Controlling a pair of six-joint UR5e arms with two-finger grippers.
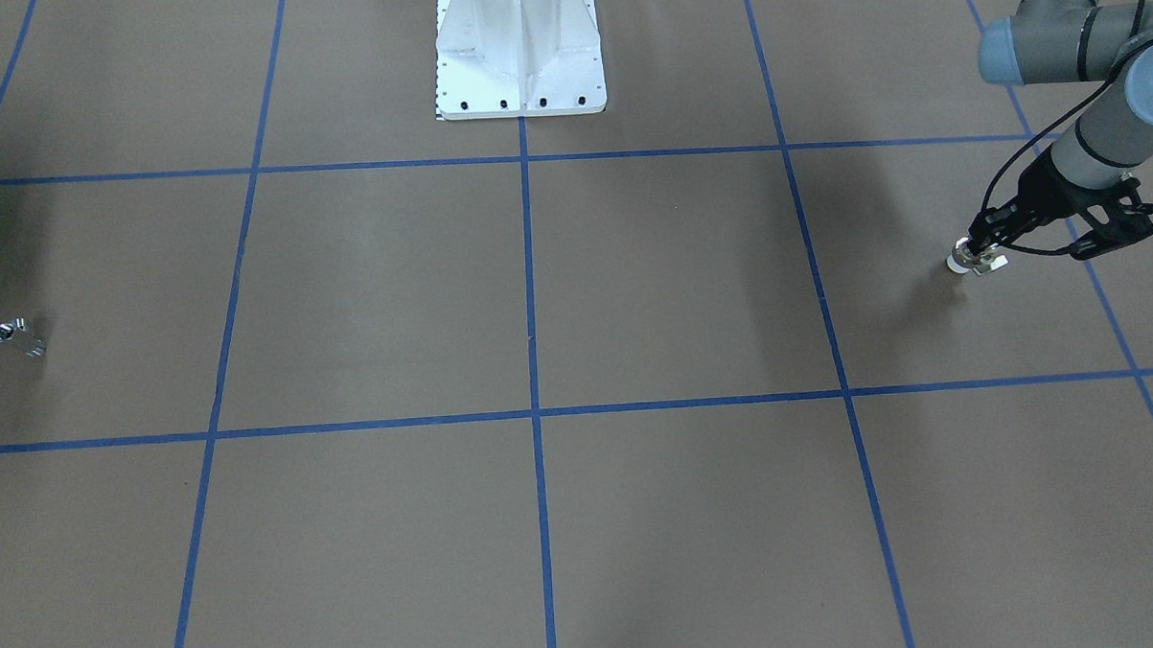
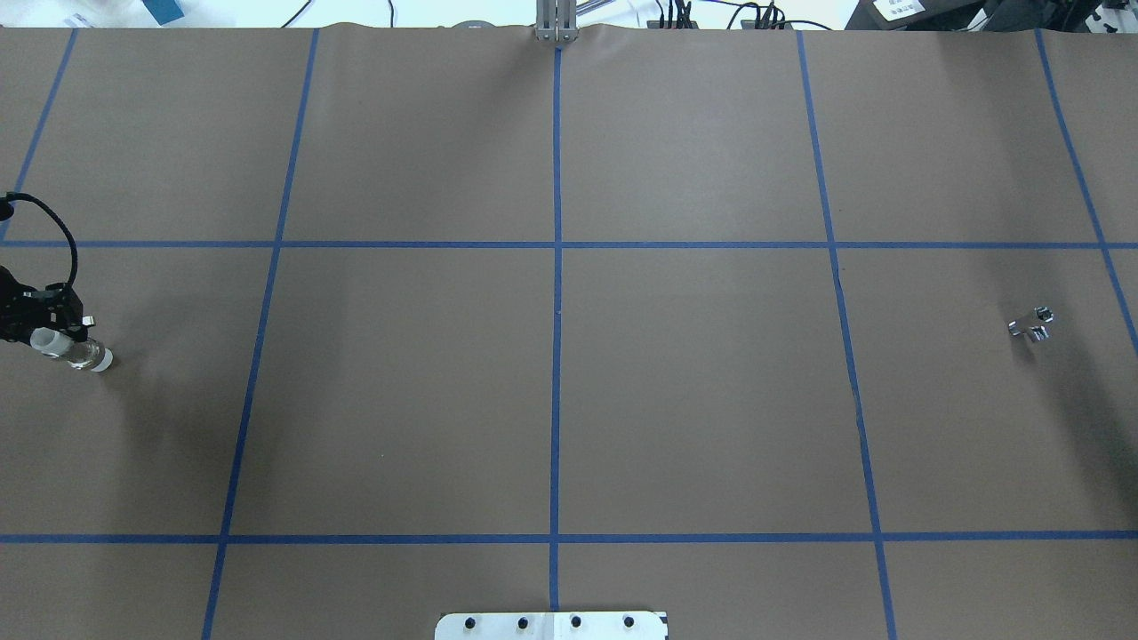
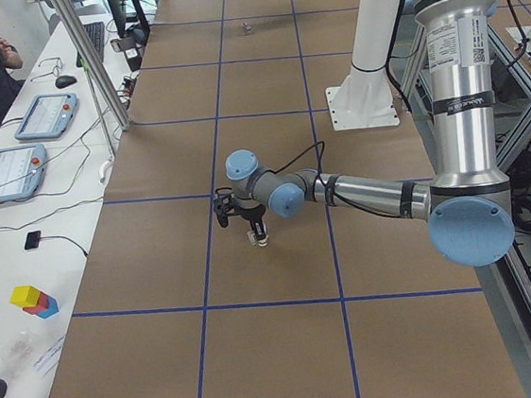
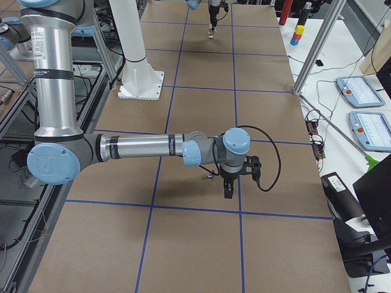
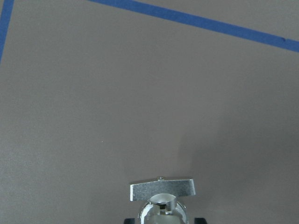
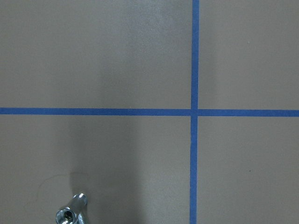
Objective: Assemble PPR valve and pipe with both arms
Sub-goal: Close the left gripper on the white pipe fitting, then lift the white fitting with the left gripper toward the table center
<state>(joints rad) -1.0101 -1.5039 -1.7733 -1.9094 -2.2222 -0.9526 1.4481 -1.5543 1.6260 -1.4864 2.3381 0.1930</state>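
Overhead exterior view gives you the big picture: the table (image 2: pixel 693 400) is covered in brown paper with a blue tape grid (image 2: pixel 556 267) on it.

The left arm (image 3: pixel 369 191) stretches out low towards the table's left end. The right arm (image 4: pixel 140 148) does the same towards the right end, elbow out and wrist bent down. The white base pedestal (image 1: pixel 519 48) sits bolted at the middle of the robot's edge.

The left gripper (image 1: pixel 984 248) is close to the left edge, about halfway between the robot's side and the operators' side, tilted down at the table. Its jaws are clamped on the PPR valve (image 1: pixel 960 261), which you can see sticking out at the fingertips, white end pointing away. In the left wrist view the flat lever tab (image 5: pixel 162 190) lies crosswise on top of the valve body. You can't really tell whether the valve is touching the paper or just off it.

The right gripper (image 4: pixel 228 192) only shows in the exterior left and right views, pointing down near the right edge, so I cannot tell whether its jaws are apart or together.

The pipe (image 2: pixel 1031 324) lies loose on the paper near the right edge, just beside that gripper and not in it. It's well apart from the valve, basically the full table length away. The right wrist view catches its dark round hole at the bottom of the shot.
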